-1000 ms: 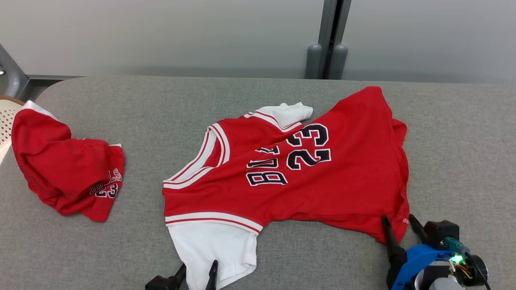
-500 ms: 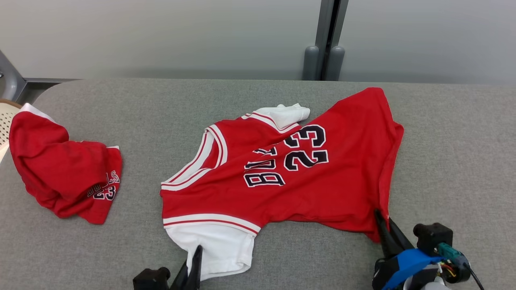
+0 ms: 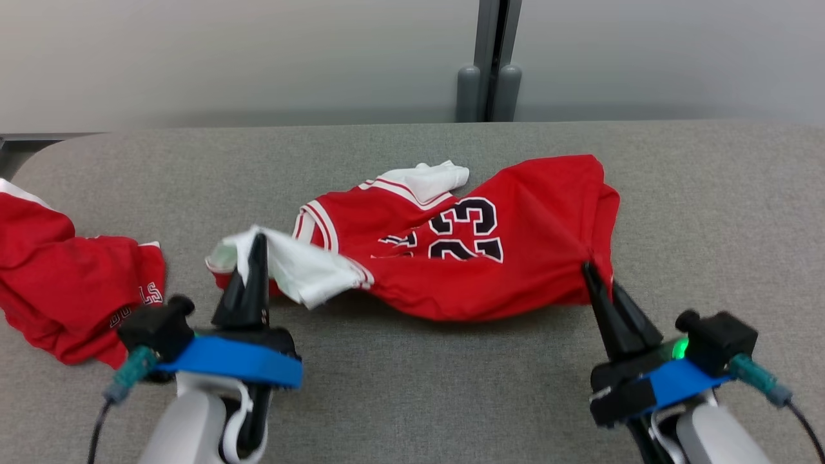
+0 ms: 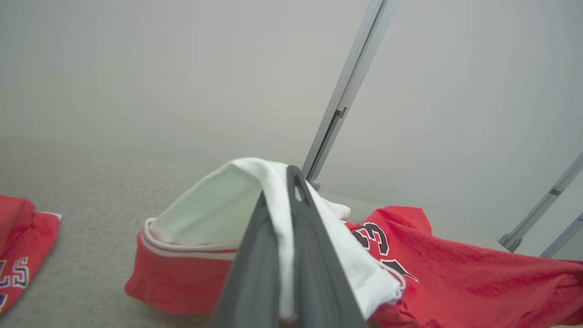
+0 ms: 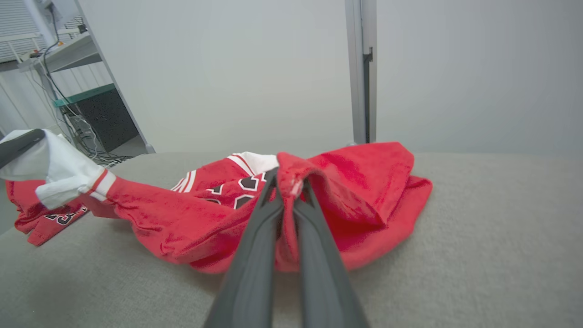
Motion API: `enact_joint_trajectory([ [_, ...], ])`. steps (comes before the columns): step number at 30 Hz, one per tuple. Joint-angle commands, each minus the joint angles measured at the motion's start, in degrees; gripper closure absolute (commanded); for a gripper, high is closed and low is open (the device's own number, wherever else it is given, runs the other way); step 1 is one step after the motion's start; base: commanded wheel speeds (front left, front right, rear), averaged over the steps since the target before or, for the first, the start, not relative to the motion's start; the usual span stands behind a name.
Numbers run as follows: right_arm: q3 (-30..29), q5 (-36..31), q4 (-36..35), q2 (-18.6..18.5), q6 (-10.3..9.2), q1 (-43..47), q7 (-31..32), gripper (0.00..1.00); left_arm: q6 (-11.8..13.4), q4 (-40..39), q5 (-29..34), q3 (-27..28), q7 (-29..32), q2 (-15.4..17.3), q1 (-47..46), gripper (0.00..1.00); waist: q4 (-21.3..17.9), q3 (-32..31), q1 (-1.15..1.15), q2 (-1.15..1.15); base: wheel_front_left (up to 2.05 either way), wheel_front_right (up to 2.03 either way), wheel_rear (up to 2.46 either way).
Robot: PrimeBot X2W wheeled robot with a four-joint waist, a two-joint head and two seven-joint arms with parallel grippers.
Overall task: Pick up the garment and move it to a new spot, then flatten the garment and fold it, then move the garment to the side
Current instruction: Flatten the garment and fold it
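The garment (image 3: 515, 258) is a red jersey with a black "23" and white sleeves, lying mid-table with its near edge raised. My left gripper (image 3: 259, 241) is shut on its white sleeve (image 3: 296, 264), lifted off the cloth. In the left wrist view the white fabric (image 4: 278, 200) is pinched between the fingers. My right gripper (image 3: 590, 267) is shut on the red hem corner at the jersey's right. The right wrist view has that gripper (image 5: 289, 180) clamped on a bunched red fold (image 5: 346, 191), and the left finger (image 5: 18, 141) holding white cloth at far left.
A second red garment (image 3: 71, 283) lies crumpled at the table's left edge. The grey padded table (image 3: 412, 399) extends in front of and to the right of the jersey. A grey post (image 3: 488, 61) stands behind the table against the pale wall.
Both grippers have shut on the jersey and risen, lifting the white sleeve and the red hem corner. The jersey has bunched up toward the back. The head camera has shifted too.
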Motion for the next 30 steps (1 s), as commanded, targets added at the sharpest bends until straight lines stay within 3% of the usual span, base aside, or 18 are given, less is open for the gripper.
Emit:
enact_joint_trajectory([
  [1,0.2,0.6,-1.0,-0.8,0.03,-3.5,-0.2,1.0,0.0,-0.5,-0.6,-0.2,0.3,1.2,-4.3,1.0,-0.5,1.1,0.0,0.0,0.0,0.0,0.0],
  [7,-0.1,4.6,0.3,-2.1,0.03,-19.6,-0.2,1.0,0.0,0.0,-3.9,-1.9,4.5,4.8,-22.2,1.0,-1.2,6.5,0.0,0.0,0.0,0.0,0.0],
  [16,-1.3,11.8,12.0,-4.5,0.03,-51.8,0.0,1.0,0.0,9.8,-4.5,-2.6,5.9,8.6,-54.3,1.0,-2.8,17.9,0.0,0.0,0.0,0.0,0.0],
  [23,-2.1,16.8,23.5,-6.6,0.03,-75.2,0.9,1.0,0.0,19.8,-3.6,-4.5,3.4,8.4,-77.0,1.0,-3.2,24.5,0.0,0.0,0.0,0.0,0.0],
  [30,1.3,17.7,31.1,-9.0,0.03,-88.7,0.2,1.0,0.0,28.1,-3.8,-7.1,1.4,6.7,-91.8,1.0,-3.3,27.1,0.0,0.0,0.0,0.0,0.0],
])
